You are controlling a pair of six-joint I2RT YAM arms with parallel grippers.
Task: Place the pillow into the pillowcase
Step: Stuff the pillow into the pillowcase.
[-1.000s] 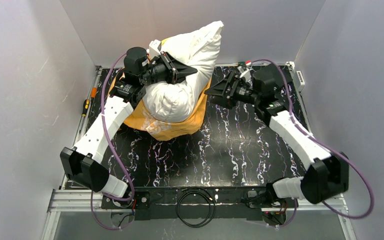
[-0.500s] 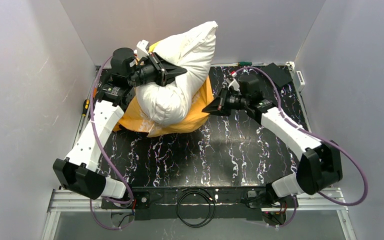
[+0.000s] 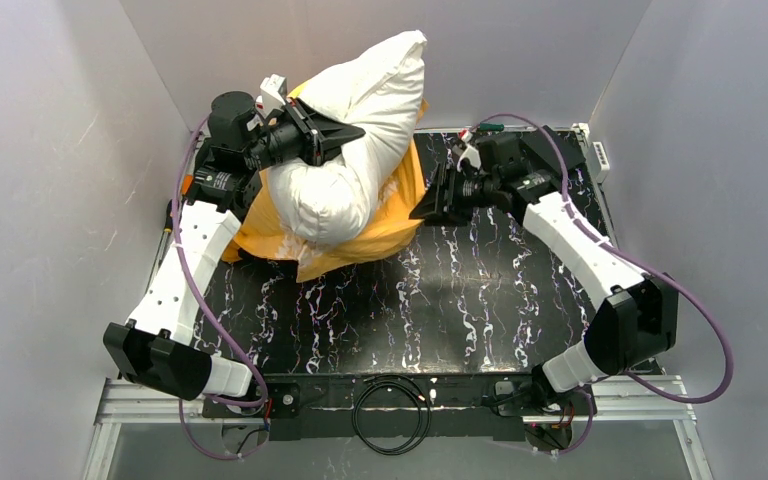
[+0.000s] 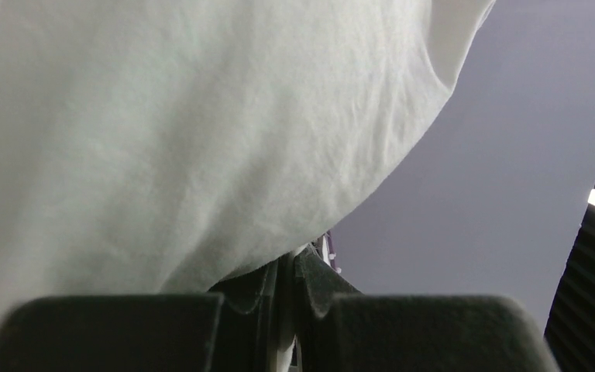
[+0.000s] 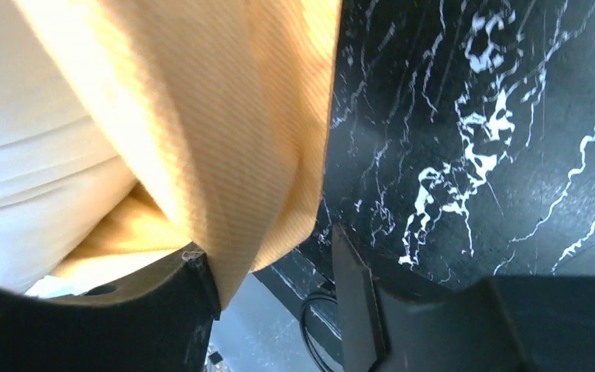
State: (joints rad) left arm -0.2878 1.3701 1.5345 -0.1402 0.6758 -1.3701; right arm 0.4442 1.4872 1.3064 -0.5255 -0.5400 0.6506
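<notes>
Top external shows the plump, soft pillow (image 3: 345, 190) standing half inside the limp orange pillowcase (image 3: 395, 218) at the far left of the surface (image 3: 480, 285), my left tool (image 3: 352, 132) pinched shut on pillow cloth, my right tool (image 5: 275, 256) apart astride the case's hem, where I judge it best gripped.

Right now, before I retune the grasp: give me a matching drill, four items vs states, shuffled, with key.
1 pillow
2 pillowcase
3 left gripper
4 right gripper

A open, orange edge between its fingers
B off-white, upper end sticking out
C shut on white fabric
D orange, gathered round the other item's lower end

Pairs: 1-B, 2-D, 3-C, 4-A
</notes>
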